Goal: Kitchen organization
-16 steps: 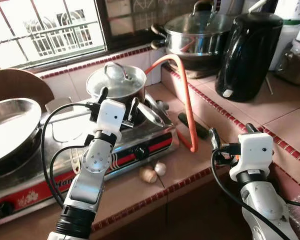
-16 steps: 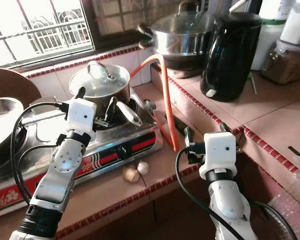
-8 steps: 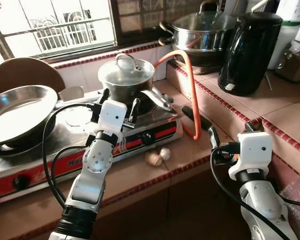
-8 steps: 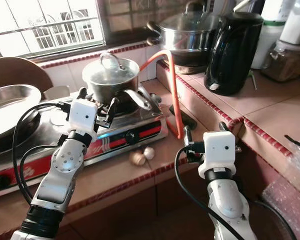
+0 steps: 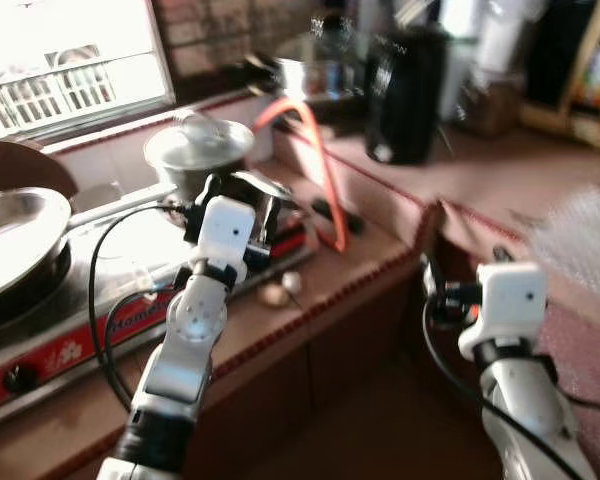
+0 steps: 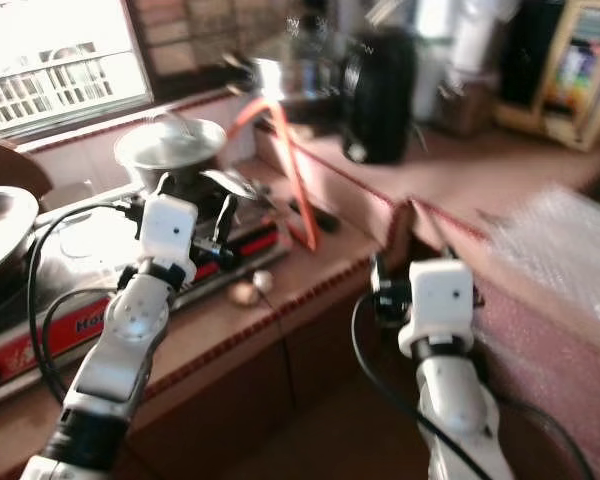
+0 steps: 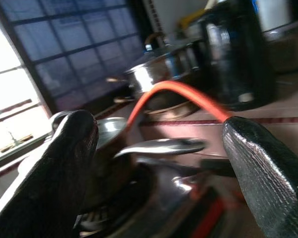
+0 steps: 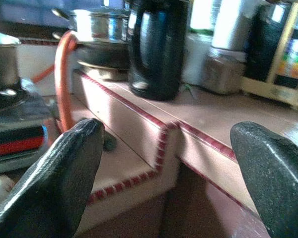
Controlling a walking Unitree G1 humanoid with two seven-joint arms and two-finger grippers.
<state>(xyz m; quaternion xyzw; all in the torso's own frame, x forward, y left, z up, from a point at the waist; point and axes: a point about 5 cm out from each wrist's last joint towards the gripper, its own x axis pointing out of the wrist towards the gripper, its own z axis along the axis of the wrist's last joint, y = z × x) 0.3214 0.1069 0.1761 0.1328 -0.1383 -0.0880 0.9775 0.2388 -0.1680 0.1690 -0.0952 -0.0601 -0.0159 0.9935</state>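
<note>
The lidded pot (image 5: 198, 152) sits on the gas stove (image 5: 100, 300), its long handle (image 7: 161, 145) pointing out between the fingers of my left claw (image 5: 238, 203), which hangs spread wide and empty just before it. A steel pan (image 5: 10, 235) rests on the stove's other burner. An orange hose (image 5: 320, 170) arcs over the tiled counter (image 5: 380, 240) toward the black kettle (image 5: 405, 95). My right claw (image 6: 395, 290) is open, holding nothing, beside the counter's corner.
</note>
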